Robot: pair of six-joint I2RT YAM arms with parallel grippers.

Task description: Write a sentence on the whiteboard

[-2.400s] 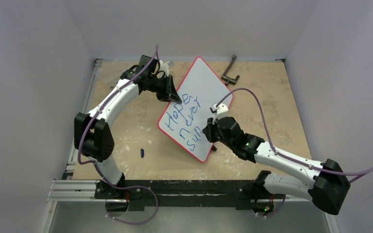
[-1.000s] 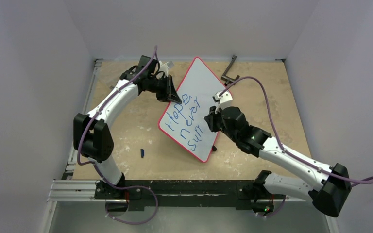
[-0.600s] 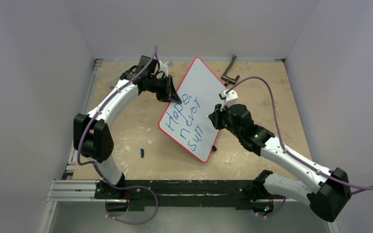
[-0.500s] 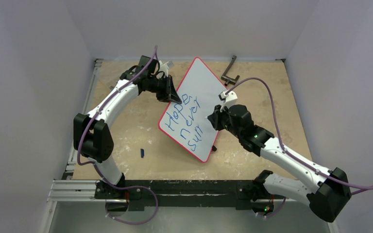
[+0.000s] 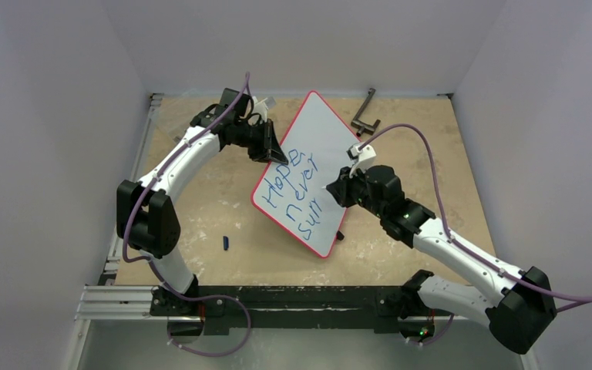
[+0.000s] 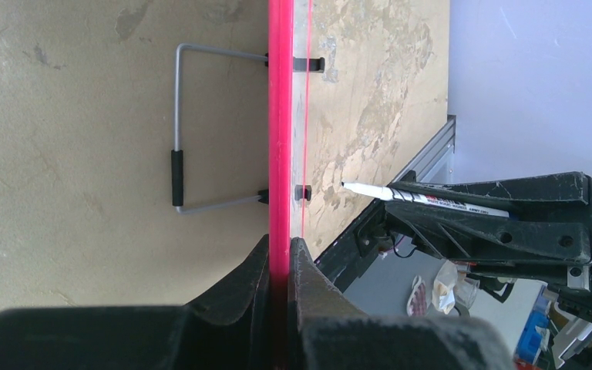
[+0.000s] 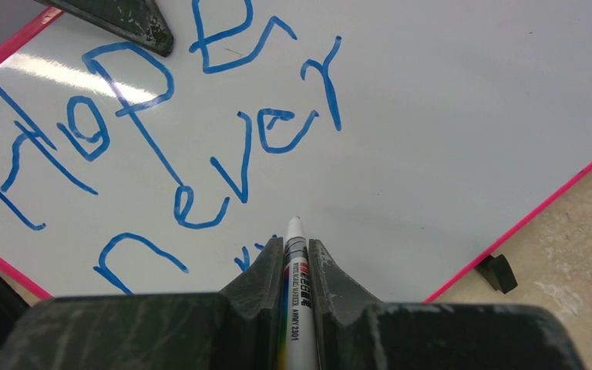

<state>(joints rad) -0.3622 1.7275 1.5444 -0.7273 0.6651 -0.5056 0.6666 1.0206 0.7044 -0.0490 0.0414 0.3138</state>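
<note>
A small dark cap (image 5: 226,243) lies on the table (image 5: 447,131), a black bracket (image 5: 365,112) near its far edge.

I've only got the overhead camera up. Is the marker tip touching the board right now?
Observer: It looks not. The left wrist view shows the marker tip short of the whiteboard, with table showing between them.
Operator: Does the left arm actually have the board?
Observer: Yes. The left gripper is shut on the red rim, seen edge-on.
Operator: Where is the tip aimed?
Observer: In the right wrist view the right gripper points it just below "never" in the sentence, right of the third line's first letters.
</note>
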